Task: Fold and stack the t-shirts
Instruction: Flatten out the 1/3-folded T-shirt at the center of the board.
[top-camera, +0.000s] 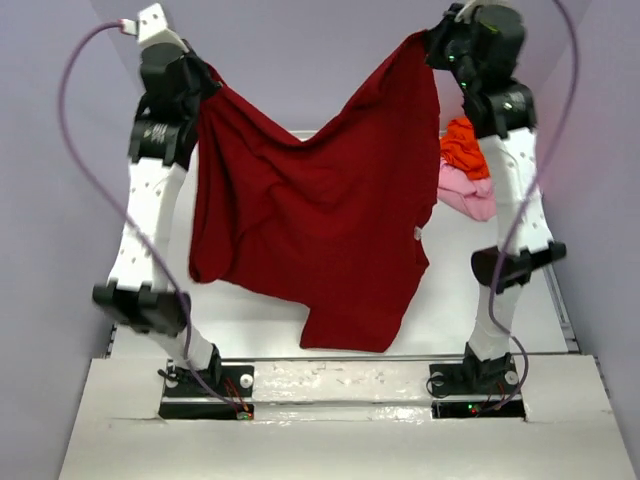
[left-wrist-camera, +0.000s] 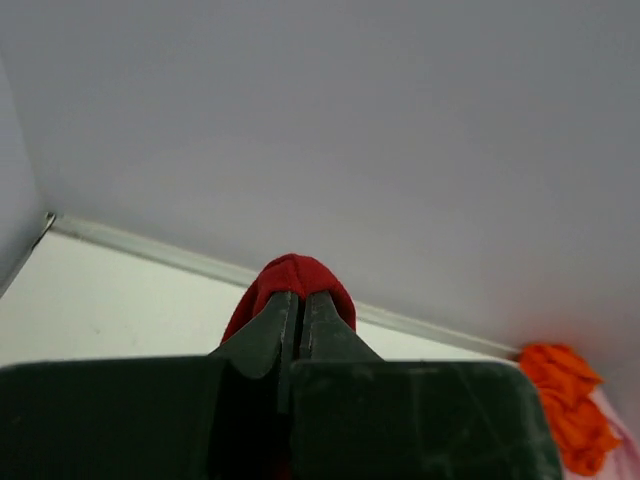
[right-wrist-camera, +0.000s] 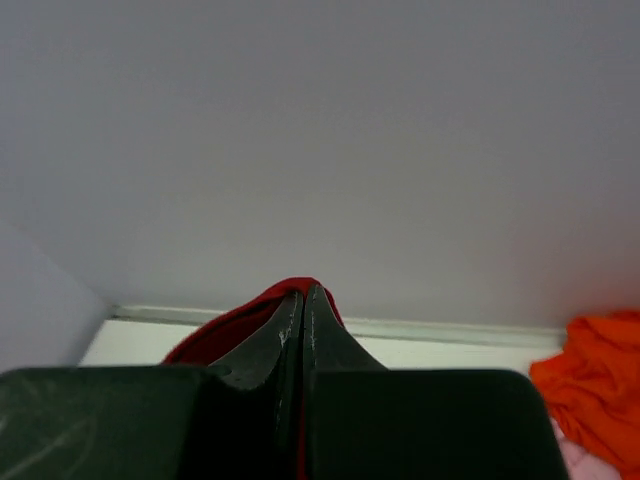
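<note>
The dark red t-shirt (top-camera: 310, 220) hangs spread in the air between both raised arms, its lower edge sagging over the table. My left gripper (top-camera: 205, 82) is shut on its left top corner; in the left wrist view red cloth (left-wrist-camera: 295, 275) bulges past the closed left gripper (left-wrist-camera: 301, 297). My right gripper (top-camera: 432, 45) is shut on the right top corner, with a red fold (right-wrist-camera: 245, 318) beside the closed right gripper (right-wrist-camera: 303, 292). The orange t-shirt (top-camera: 463, 147) lies crumpled on the pink t-shirt (top-camera: 466, 193) at the table's right, partly hidden by the right arm.
The white table (top-camera: 450, 300) is enclosed by grey walls (top-camera: 330, 60) at the back and sides. The orange shirt (left-wrist-camera: 565, 400) also shows at the right of the left wrist view and the orange shirt (right-wrist-camera: 595, 385) in the right wrist view.
</note>
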